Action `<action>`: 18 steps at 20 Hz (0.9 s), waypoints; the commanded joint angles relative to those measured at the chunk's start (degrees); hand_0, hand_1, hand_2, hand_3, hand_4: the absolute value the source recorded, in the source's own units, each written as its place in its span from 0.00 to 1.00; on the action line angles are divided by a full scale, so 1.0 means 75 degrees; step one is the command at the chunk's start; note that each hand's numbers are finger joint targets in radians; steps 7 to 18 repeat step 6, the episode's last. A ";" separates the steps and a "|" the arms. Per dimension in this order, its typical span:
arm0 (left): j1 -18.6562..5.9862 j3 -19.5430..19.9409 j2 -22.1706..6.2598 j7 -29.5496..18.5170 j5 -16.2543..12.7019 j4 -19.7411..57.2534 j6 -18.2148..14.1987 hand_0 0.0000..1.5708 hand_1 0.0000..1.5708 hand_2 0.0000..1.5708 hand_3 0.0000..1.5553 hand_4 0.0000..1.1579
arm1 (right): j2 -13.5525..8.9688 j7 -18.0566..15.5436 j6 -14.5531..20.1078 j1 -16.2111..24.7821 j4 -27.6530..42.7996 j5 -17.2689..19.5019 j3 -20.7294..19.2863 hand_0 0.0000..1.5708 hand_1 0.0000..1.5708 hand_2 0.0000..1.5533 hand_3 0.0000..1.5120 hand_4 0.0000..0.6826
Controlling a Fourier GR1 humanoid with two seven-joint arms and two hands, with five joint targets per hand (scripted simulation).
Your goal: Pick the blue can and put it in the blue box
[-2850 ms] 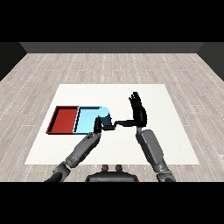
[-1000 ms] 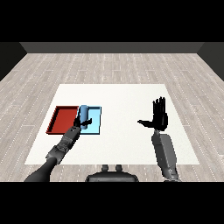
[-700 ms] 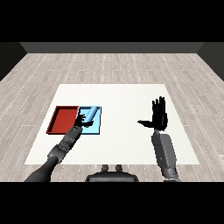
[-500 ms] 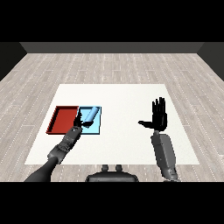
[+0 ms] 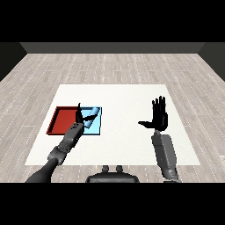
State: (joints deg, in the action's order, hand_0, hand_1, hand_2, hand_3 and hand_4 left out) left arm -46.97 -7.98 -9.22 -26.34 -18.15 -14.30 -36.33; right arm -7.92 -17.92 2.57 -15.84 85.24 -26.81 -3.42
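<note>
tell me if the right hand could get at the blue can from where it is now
Probably not easily: the right hand is raised, open, far across the table, while the blue can lies tilted in the blue tray with the left hand right beside it.

A white counter [image 5: 127,99] fills the middle of the view, a broad flat slab with square corners, wider at its near edge than at its far edge. On its left part lies a red tray [image 5: 63,119], shallow, with a darker red rim round a flat red floor; it sits close to the counter's left edge and about midway between the near edge and the far one. Round the counter on all sides runs a floor [image 5: 114,66] of pale grey-brown planks laid in staggered rows. At the far side the floor ends against a dark wall [image 5: 112,47].
</note>
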 commanded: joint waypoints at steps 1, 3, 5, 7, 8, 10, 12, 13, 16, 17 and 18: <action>0.0332 0.0273 0.0121 -0.1588 -0.0310 -0.1180 0.1163 0.00 0.00 0.00 0.00 0.00 | 0.0121 -0.0200 -0.0153 0.0331 0.0077 0.0147 0.0239 0.00 0.00 0.00 0.00 0.00; 0.0520 0.0296 0.0077 -0.2045 -0.0443 -0.1767 0.1909 0.00 0.00 0.00 0.00 0.00 | -0.0019 -0.0042 -0.0089 0.0259 0.0026 0.0276 0.0264 0.00 0.00 0.00 0.00 0.00; 0.0881 0.0158 0.0472 -0.2584 -0.0474 -0.2425 0.2181 0.00 0.00 0.00 0.00 0.00 | -0.0226 0.0076 -0.0251 0.0496 0.0185 0.0231 0.0227 0.00 0.00 0.00 0.00 0.00; 0.1242 0.0096 0.0029 -0.2458 -0.0470 -0.2769 0.2485 0.00 0.00 0.00 0.00 0.00 | 0.0144 -0.0059 0.0015 0.0836 0.0346 0.0526 0.0585 0.00 0.00 0.00 0.00 0.00; 0.1242 0.0096 0.0029 -0.2458 -0.0470 -0.2769 0.2485 0.00 0.00 0.00 0.00 0.00 | 0.0144 -0.0059 0.0015 0.0836 0.0346 0.0526 0.0585 0.00 0.00 0.00 0.00 0.00; 0.1242 0.0096 0.0029 -0.2458 -0.0470 -0.2769 0.2485 0.00 0.00 0.00 0.00 0.00 | 0.0144 -0.0059 0.0015 0.0836 0.0346 0.0526 0.0585 0.00 0.00 0.00 0.00 0.00; 0.1242 0.0096 0.0029 -0.2458 -0.0470 -0.2769 0.2485 0.00 0.00 0.00 0.00 0.00 | 0.0144 -0.0059 0.0015 0.0836 0.0346 0.0526 0.0585 0.00 0.00 0.00 0.00 0.00; 0.1242 0.0096 0.0029 -0.2458 -0.0470 -0.2769 0.2485 0.00 0.00 0.00 0.00 0.00 | 0.0144 -0.0059 0.0015 0.0836 0.0346 0.0526 0.0585 0.00 0.00 0.00 0.00 0.00; 0.1242 0.0096 0.0029 -0.2458 -0.0470 -0.2769 0.2485 0.00 0.00 0.00 0.00 0.00 | 0.0144 -0.0059 0.0015 0.0836 0.0346 0.0526 0.0585 0.00 0.00 0.00 0.00 0.00; 0.1242 0.0096 0.0029 -0.2458 -0.0470 -0.2769 0.2485 0.00 0.00 0.00 0.00 0.00 | 0.0144 -0.0059 0.0015 0.0836 0.0346 0.0526 0.0585 0.00 0.00 0.00 0.00 0.00; 0.1242 0.0096 0.0029 -0.2458 -0.0470 -0.2769 0.2485 0.00 0.00 0.00 0.00 0.00 | 0.0144 -0.0059 0.0015 0.0836 0.0346 0.0526 0.0585 0.00 0.00 0.00 0.00 0.00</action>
